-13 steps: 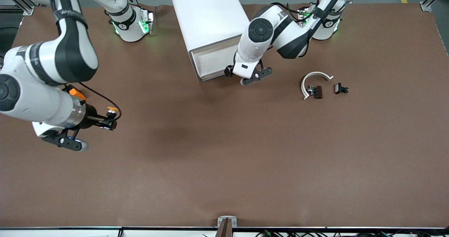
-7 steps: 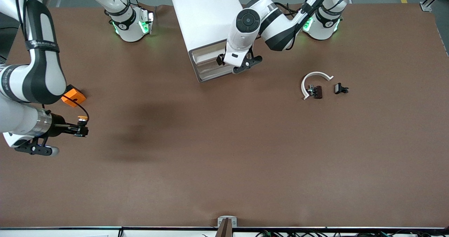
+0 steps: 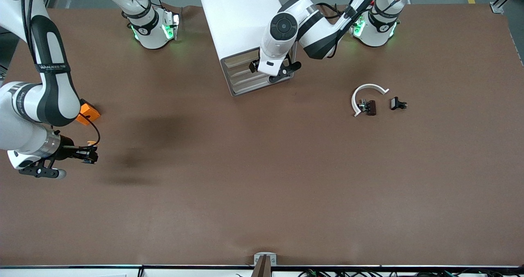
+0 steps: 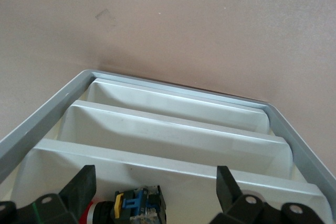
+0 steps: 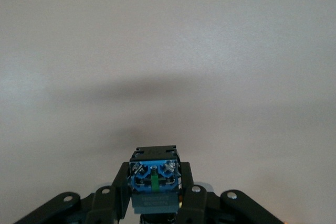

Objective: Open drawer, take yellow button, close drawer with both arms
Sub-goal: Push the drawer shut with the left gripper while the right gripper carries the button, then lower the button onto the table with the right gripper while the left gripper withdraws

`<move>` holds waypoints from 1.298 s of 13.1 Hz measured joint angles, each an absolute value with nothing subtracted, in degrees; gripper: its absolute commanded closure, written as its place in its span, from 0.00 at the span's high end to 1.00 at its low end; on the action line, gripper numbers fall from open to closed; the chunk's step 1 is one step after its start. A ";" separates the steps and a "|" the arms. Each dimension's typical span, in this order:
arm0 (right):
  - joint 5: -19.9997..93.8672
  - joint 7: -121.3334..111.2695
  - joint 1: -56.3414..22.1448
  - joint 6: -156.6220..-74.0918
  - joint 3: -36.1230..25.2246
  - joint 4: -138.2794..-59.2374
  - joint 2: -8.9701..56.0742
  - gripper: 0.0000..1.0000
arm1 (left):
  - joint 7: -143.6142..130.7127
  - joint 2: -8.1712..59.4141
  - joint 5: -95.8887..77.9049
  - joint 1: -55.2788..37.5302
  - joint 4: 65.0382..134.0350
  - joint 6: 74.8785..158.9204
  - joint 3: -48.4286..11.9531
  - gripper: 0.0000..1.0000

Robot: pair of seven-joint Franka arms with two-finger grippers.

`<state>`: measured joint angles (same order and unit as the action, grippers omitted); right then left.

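Only right wrist: button [image 5: 155,179] blue base | front: orange cap

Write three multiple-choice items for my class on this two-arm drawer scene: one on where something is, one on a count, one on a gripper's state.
1. Where is the left gripper?
A. at the cabinet's drawer fronts
B. over the white curved piece
C. beside the orange block

2. How many small black clips lie on the table toward the left arm's end?
A. none
B. two
C. five

3. What is the right gripper doing?
A. standing open and empty
B. holding the button
C. gripping the orange block

Answers:
1 A, the front view shows it at the front of the cabinet.
2 B, one lies inside the white curved piece, one beside it.
3 B, the right wrist view shows the fingers closed on the button's blue base.
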<state>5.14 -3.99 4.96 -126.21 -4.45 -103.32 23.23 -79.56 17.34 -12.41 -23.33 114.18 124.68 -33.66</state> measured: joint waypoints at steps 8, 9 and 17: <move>5.13 -4.26 6.62 -138.16 -4.44 -108.22 26.24 0.00 | -80.26 17.31 0.87 -10.38 107.13 117.77 -32.81 1.00; 5.13 -5.07 7.33 -139.24 -4.45 -108.72 26.99 0.00 | -80.06 17.28 2.46 -8.25 104.93 115.02 -32.79 1.00; 5.13 -10.03 9.62 -143.78 -3.99 -110.02 30.19 0.00 | -67.31 16.30 9.36 4.61 85.31 91.40 -32.72 1.00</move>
<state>5.13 -10.03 9.62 -143.78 -3.99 -110.02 30.19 -67.31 16.30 9.36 4.61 85.31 91.40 -32.72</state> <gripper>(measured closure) 0.590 0.000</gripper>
